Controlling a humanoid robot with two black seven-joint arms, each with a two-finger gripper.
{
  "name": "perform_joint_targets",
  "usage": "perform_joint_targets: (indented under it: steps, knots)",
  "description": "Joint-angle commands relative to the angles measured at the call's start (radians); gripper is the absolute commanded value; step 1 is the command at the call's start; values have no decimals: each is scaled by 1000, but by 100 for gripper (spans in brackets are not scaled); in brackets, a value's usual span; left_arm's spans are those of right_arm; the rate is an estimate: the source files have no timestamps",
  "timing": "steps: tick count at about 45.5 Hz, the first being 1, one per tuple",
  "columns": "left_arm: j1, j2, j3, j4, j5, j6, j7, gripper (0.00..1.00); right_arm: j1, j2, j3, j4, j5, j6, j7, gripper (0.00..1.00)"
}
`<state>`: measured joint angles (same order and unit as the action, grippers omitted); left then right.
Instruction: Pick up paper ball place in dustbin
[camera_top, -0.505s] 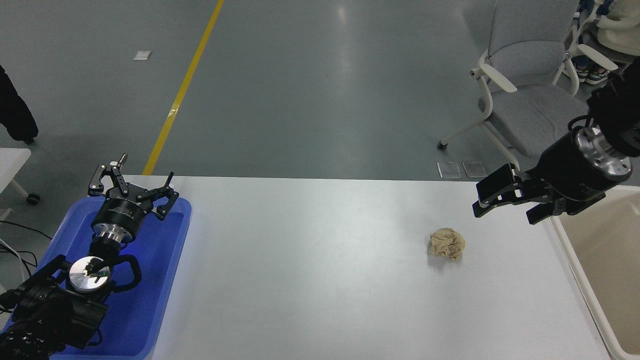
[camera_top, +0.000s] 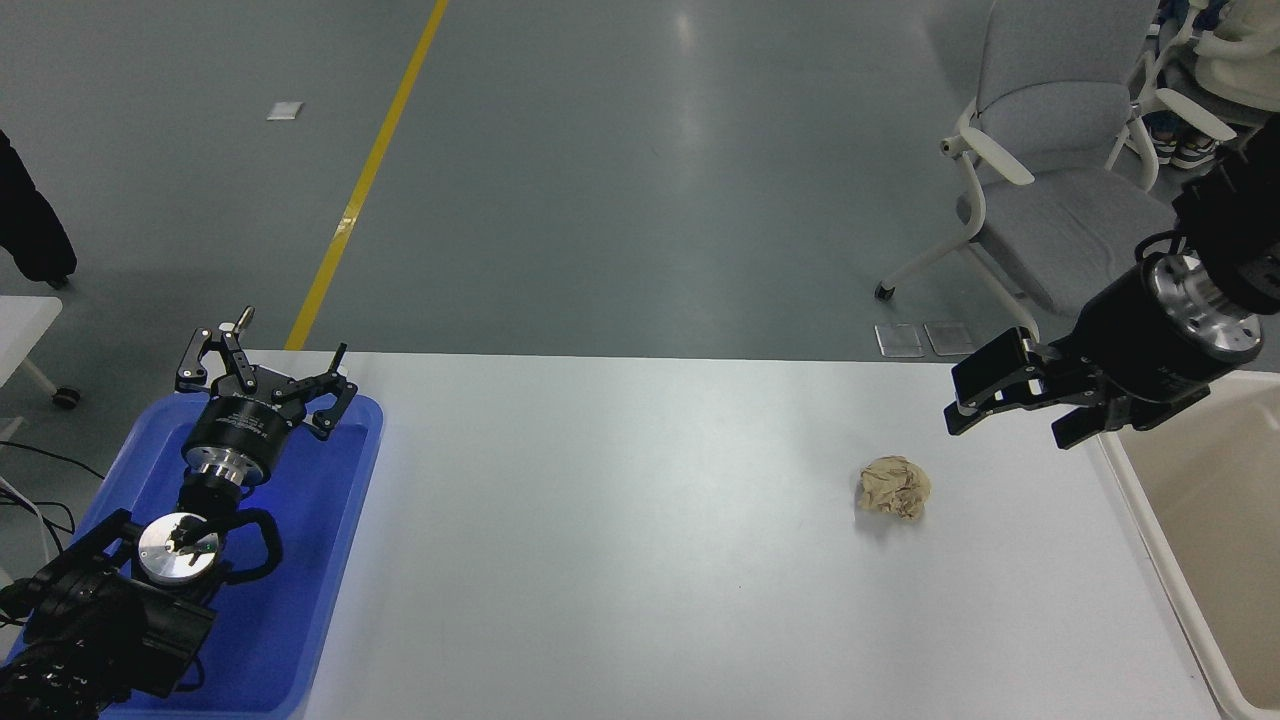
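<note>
Parking is all my left gripper (camera_top: 262, 368) is doing: fingers spread, holding nothing, hanging over the blue tray (camera_top: 330, 560) at the table's left end, so I'm leaving it out of this. Moving right across the bare white table (camera_top: 620, 520), the paper ball (camera_top: 894, 487) is sitting alone on the surface, well clear of both edges, nothing touching it. My right gripper (camera_top: 1010, 410) is hovering above and just to the right of it, jaws parted and empty, pointing nearly straight down, not yet over it. Step in hand, as I'm reading it: the approach for the pick. To do it well I'm wanting to bring the jaws over the ball first, then keep the wrist pointing down so I'm descending on it and not sweeping in sideways, because a light crumpled wad will probably skid away from a side nudge. Opening looks about as wide as the ball, so I'm centring carefully and widening if I can. Closing gently should be enough; paper compresses. Farthest right, the dustbin (camera_top: 1150, 530) is standing against the table's right edge, mouth open, near the ball, so the carry should be short: lifting clear of the rim before releasing.
</note>
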<state>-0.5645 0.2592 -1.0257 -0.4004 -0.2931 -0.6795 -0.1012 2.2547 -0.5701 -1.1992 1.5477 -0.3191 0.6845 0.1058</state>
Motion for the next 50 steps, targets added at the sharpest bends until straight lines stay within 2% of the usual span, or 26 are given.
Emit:
perform_joint_targets:
  steps: [1,41,50]
  knots:
    - [0,0,1,0,0,0,0,100,-7,6,3,-8,0,-3,0,100]
    - [0,0,1,0,0,0,0,100,-113,78,116,-141,2,-56,0,100]
    - [0,0,-1,0,0,0,0,100,-190,113,162,-228,3,-170,0,100]
